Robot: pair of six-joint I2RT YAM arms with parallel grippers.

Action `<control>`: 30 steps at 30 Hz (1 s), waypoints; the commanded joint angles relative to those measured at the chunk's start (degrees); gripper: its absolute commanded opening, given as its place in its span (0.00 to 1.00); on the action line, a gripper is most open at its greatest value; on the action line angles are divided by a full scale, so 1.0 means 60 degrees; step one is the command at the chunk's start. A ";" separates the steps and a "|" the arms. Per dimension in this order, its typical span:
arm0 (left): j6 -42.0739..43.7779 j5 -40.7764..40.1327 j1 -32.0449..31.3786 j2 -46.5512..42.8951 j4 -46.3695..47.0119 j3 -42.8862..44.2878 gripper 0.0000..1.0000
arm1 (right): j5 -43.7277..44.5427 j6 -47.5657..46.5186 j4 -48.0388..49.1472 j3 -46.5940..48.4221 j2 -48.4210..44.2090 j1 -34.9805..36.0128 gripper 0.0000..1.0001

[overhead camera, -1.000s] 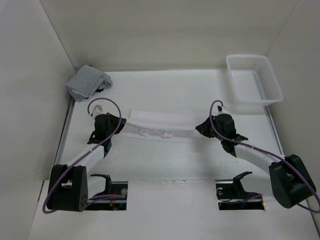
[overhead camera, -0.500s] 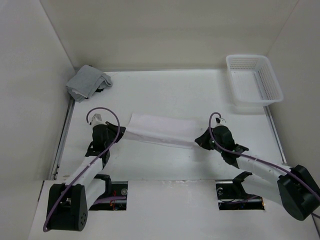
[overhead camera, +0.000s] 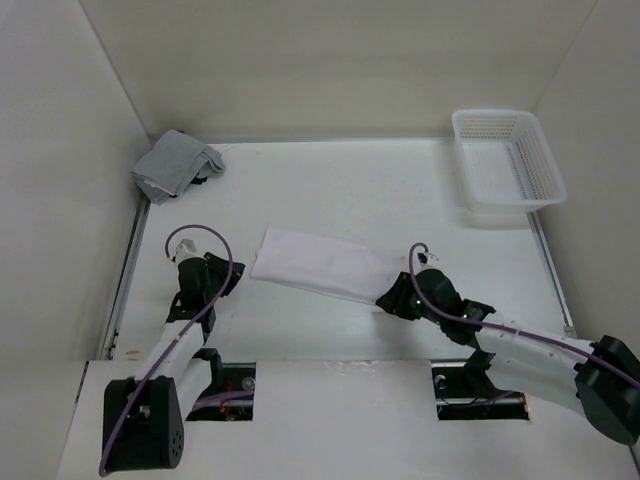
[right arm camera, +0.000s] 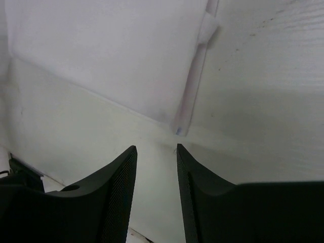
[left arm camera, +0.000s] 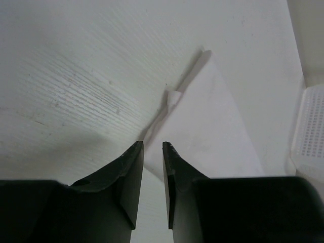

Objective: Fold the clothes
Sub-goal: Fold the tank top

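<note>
Plain white clothes (overhead camera: 318, 264), grey bundle (overhead camera: 175, 163)

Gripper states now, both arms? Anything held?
Left gripper: open, narrow gap, holding nothing; white garment lies just ahead.
Right gripper: open, holding nothing.

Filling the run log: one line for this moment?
shirt: folded strip, flat on table | left claw: open, empty | right claw: open, empty

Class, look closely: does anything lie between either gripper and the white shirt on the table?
Nothing visible does. The left gripper and right gripper sit just off the two ends of the shirt. The grey cloth and basket lie far back.
</note>
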 commanded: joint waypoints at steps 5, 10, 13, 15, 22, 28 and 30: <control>0.0205 -0.0994 -0.1808 -0.1348 -0.0558 0.1140 0.19 | 0.0288 -0.0229 0.0911 0.0163 0.0601 -0.1137 0.48; 0.0147 -0.1859 -0.3861 -0.0046 0.0304 0.1639 0.20 | -0.0137 -0.0040 0.2509 0.0060 0.1803 -0.1680 0.49; 0.0103 -0.1977 -0.4434 0.0614 0.0832 0.1829 0.20 | -0.0386 0.0209 0.3096 0.0089 0.2476 -0.1827 0.47; 0.0074 -0.1977 -0.4566 0.0893 0.1052 0.1947 0.20 | -0.0445 0.0429 0.3316 0.0089 0.2800 -0.1871 0.38; 0.0103 -0.1890 -0.4669 0.1099 0.1346 0.2254 0.20 | -0.0693 0.1103 0.4136 0.0015 0.3429 -0.2208 0.20; 0.0132 -0.1846 -0.4830 0.1055 0.1361 0.2240 0.21 | -0.0885 0.1353 0.4827 -0.0510 0.2674 -0.2735 0.01; 0.0132 -0.1875 -0.4962 0.1099 0.1390 0.2211 0.22 | -0.0768 0.1265 0.3953 -0.0658 0.1387 -0.2925 0.01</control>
